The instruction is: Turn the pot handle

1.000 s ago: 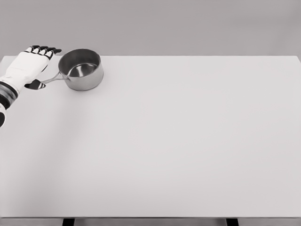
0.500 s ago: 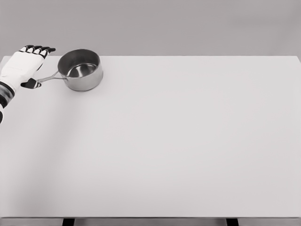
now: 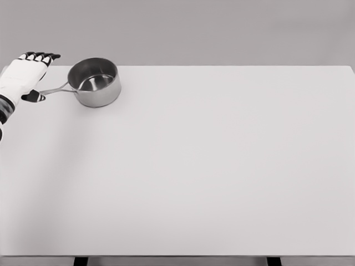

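We see a wide white table [image 3: 211, 166] that fills most of the head view, with a plain grey wall behind it. On the far left corner of the table stands a small steel pot [image 3: 94, 82], upright, with its open mouth toward us so that we can look down on its shiny bottom. Its thin metal handle [image 3: 55, 89] goes out from the left side of the pot toward the left edge of the picture, sloping a little toward the near side. Our left hand [image 3: 23, 75] comes in from the left edge, white on the back with dark fingertips [image 3: 40, 55]. The fingers are stretched forward and lie flat, side by side, pointing toward the far edge of the table; they are not curled and they hold nothing. The dark tip of the thumb [image 3: 33, 96] is at the outer end of the handle, just beside it or touching it; we cannot tell which from this view. The palm itself is to the left of the handle and not around it. The pot body is apart from the hand, with the length of the handle between them. Our right hand does not show in the picture.
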Motion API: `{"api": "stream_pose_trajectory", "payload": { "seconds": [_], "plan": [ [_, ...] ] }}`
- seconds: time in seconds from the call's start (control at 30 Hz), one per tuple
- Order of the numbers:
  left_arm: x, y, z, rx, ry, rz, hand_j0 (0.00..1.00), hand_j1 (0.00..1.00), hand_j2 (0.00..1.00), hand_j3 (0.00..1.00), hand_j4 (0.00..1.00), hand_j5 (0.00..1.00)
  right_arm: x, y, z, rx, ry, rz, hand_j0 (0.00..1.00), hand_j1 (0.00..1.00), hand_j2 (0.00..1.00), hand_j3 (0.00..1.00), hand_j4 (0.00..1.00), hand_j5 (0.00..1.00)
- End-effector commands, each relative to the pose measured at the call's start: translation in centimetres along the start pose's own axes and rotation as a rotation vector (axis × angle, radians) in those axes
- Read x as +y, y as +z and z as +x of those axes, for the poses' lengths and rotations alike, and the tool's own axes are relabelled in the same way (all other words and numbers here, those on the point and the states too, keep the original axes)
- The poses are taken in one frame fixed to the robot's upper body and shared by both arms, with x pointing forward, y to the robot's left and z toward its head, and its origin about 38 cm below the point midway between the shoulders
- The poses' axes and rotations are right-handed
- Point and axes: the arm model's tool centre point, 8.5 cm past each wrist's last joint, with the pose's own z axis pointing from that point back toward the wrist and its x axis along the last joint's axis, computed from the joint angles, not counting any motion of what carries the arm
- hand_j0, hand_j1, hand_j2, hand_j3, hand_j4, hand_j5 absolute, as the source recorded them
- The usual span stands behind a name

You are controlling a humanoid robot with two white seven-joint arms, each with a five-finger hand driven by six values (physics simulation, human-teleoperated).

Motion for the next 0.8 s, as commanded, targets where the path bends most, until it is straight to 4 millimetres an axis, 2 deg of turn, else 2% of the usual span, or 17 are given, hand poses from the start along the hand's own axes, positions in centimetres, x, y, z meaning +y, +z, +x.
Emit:
{"api": "stream_pose_trajectory", "payload": {
  "seconds": [0.0, 0.23, 0.63, 0.77],
  "plan": [
    [-0.2, -0.1, -0.4, 0.013, 0.002, -0.006, 1.0, 1.0, 1.0, 1.0, 1.0, 1.0, 0.0, 0.0, 0.0, 0.0, 0.0, 0.0, 1.0, 1.0, 1.0, 1.0, 1.0, 1.0],
    [-0.1, -0.5, -0.8, 0.031, 0.021, 0.001, 1.0, 1.0, 1.0, 1.0, 1.0, 1.0, 0.0, 0.0, 0.0, 0.001, 0.0, 0.0, 1.0, 1.0, 1.0, 1.0, 1.0, 1.0],
    [0.1, -0.6, -2.9, 0.082, 0.054, 0.012, 1.0, 1.0, 1.0, 1.0, 1.0, 1.0, 0.0, 0.0, 0.0, 0.0, 0.0, 0.0, 1.0, 1.0, 1.0, 1.0, 1.0, 1.0],
    [-0.6, -0.8, -2.9, 0.092, 0.068, 0.001, 1.0, 1.0, 1.0, 1.0, 1.0, 1.0, 0.0, 0.0, 0.0, 0.0, 0.0, 0.0, 1.0, 1.0, 1.0, 1.0, 1.0, 1.0]
  ]
}}
